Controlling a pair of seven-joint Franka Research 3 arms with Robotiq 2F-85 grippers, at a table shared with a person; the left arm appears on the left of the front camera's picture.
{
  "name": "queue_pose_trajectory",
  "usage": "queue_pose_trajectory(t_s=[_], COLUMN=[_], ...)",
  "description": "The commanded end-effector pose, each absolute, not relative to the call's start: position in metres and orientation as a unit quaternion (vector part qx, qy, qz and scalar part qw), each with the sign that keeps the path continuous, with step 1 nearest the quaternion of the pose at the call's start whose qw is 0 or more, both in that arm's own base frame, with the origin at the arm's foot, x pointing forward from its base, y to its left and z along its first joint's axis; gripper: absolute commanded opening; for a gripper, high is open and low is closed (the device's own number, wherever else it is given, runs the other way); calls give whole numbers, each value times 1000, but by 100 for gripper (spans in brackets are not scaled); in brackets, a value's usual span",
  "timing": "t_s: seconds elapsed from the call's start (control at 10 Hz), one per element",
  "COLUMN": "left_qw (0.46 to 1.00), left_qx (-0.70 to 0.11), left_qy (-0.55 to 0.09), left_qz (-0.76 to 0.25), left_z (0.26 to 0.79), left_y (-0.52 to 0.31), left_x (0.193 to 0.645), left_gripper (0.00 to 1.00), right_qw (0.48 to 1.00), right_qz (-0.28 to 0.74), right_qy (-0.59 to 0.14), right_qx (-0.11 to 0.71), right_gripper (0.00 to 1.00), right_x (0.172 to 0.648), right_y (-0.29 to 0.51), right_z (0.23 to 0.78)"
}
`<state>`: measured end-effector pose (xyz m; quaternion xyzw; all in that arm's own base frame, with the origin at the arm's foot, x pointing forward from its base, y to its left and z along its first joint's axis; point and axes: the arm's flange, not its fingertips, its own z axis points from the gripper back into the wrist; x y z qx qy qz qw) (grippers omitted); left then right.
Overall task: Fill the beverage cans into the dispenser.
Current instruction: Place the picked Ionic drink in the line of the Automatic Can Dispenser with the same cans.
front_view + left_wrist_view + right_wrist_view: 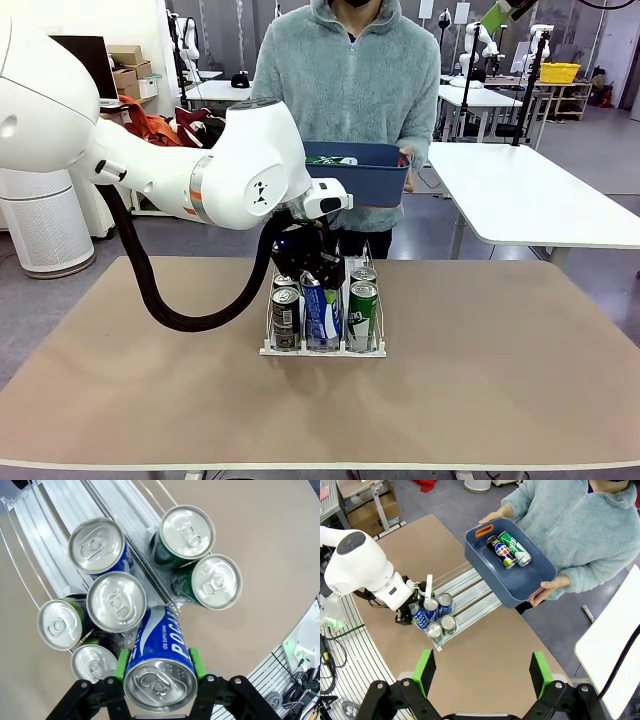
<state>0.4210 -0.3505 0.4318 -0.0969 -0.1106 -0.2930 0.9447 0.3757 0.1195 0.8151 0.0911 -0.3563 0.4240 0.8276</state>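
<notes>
My left gripper [312,268] is shut on a blue-and-white beverage can [159,652], held near its top and tilted over the near end of the dispenser [270,349]. This held can [322,312] hangs at the middle lane. Several more cans stand in the dispenser's [55,515] lanes: two blue ones [97,547], two green ones [186,532] and dark ones [59,624]. From high up, my right gripper [482,680] stands open with nothing in it, looking down on the dispenser [470,592] and the left gripper [412,614].
Across the table a person holds a dark blue tub [360,172] above the far edge. In the tub [540,567] lie a black Pepsi can [501,551] and a green can [515,547]. The brown tabletop [500,360] is bare right of the rack.
</notes>
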Motion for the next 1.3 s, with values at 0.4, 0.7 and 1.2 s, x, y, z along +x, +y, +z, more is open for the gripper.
queue_pose_trajectory(t_s=[0.4,0.7,1.2], left_qw=[944,946,949], left_qx=[-99,-92,-70], left_qy=[-163,-167,-119], left_qz=[-270,-264,-284], left_z=[432,430,409], left_y=[-337,-340,-346], left_x=[461,474,466], left_gripper=[58,58,58], right_qw=[828,828,828], right_qz=[426,426,426], right_qy=[-354,-354,-354], right_qx=[89,89,89], right_gripper=[100,100,100], right_x=[375,375,375], right_y=[119,119,119], right_z=[813,813,813])
